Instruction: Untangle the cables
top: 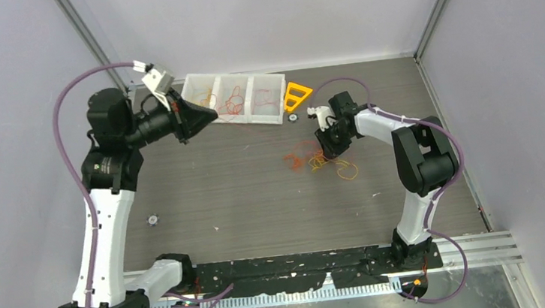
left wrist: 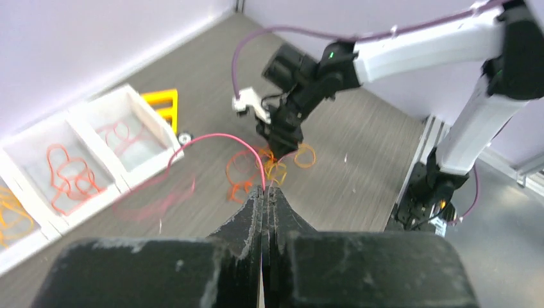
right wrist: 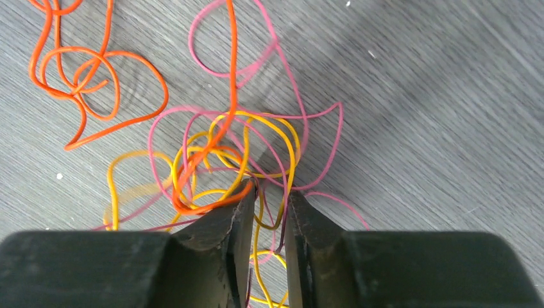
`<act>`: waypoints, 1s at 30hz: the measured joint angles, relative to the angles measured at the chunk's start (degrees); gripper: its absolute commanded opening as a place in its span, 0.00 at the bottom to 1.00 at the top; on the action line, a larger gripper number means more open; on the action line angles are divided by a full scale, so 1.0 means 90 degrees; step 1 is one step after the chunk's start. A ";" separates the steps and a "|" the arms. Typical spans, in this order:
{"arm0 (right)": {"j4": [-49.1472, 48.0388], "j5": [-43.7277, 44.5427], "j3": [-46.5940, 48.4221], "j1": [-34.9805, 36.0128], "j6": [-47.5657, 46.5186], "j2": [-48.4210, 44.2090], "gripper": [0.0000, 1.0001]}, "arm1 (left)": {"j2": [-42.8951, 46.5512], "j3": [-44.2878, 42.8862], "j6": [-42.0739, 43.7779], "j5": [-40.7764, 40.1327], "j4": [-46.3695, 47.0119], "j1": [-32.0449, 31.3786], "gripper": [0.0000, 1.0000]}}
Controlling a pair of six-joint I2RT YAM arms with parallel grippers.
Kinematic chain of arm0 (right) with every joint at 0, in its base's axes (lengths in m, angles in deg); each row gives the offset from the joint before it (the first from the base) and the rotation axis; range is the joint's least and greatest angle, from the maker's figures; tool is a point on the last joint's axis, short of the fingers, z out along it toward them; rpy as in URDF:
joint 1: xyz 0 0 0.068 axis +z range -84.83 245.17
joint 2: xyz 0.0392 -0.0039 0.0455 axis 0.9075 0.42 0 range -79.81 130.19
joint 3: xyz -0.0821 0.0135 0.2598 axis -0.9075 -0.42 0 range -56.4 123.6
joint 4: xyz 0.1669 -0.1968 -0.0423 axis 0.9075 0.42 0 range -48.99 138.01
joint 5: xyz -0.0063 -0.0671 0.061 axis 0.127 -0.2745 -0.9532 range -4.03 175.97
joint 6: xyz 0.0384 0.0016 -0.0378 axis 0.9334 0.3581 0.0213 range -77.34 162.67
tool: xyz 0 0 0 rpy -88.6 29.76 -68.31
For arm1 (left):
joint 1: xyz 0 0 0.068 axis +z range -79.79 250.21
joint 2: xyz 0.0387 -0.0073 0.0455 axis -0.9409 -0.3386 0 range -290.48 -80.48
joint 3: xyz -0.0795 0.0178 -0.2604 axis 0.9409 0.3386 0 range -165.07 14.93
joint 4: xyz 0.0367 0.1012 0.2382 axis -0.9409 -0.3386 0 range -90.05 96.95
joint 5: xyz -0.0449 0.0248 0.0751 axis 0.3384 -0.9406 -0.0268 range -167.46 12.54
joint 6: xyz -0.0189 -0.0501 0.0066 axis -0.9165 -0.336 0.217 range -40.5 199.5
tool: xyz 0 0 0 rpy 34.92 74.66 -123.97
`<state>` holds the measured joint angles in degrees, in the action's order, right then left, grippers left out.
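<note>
Only the left wrist view shows the left gripper [left wrist: 263, 189] clenched on a pink cable [left wrist: 212, 135] — arcing upper-left. The right gripper [right wrist: 271, 192] is slightly parted astride the cables [right wrist: 232, 77].

Left hand [left wrist: 263, 190] raised, jaws pressed together; right hand [right wrist: 272, 192] low, pointing down, jaws slightly parted.

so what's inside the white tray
The white tray has three compartments of loose cables: yellow-orange left, orange-red middle, pinkish red right. The left tool covers the left one's near corner.
</note>
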<state>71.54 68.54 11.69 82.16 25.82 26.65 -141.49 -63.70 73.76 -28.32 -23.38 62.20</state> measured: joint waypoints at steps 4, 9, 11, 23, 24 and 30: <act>0.0078 -0.0034 0.0000 -0.0126 -0.0070 -0.0010 0.34 | -0.0187 -0.0840 -0.0362 0.0301 0.0075 0.0155 0.00; 0.0168 -0.0104 0.0000 -0.0260 -0.0141 -0.0027 0.35 | -0.0731 -0.1778 -0.0826 0.0427 0.0202 0.0163 0.00; 0.0185 -0.0119 -0.0015 -0.0308 -0.0168 -0.0039 0.35 | -0.0996 -0.2154 -0.1008 0.0442 0.0267 0.0197 0.00; 0.0301 -0.0005 -0.0070 -0.0712 -0.0452 -0.0121 0.40 | -0.1562 -0.4299 -0.2382 0.0321 0.1732 0.0821 0.00; 0.0308 -0.0012 -0.0070 -0.0733 -0.0459 -0.0121 0.31 | -0.1530 -0.4357 -0.2470 0.0323 0.1851 0.0821 0.00; 0.0600 -0.0306 -0.0070 -0.0818 -0.0447 -0.0124 0.23 | -0.1287 -0.3723 -0.2353 0.0508 0.1887 0.0729 0.57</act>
<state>76.93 65.78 11.06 74.79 21.80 25.53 -153.08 -97.20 52.58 -23.75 -6.40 68.76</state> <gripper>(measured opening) 0.240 0.333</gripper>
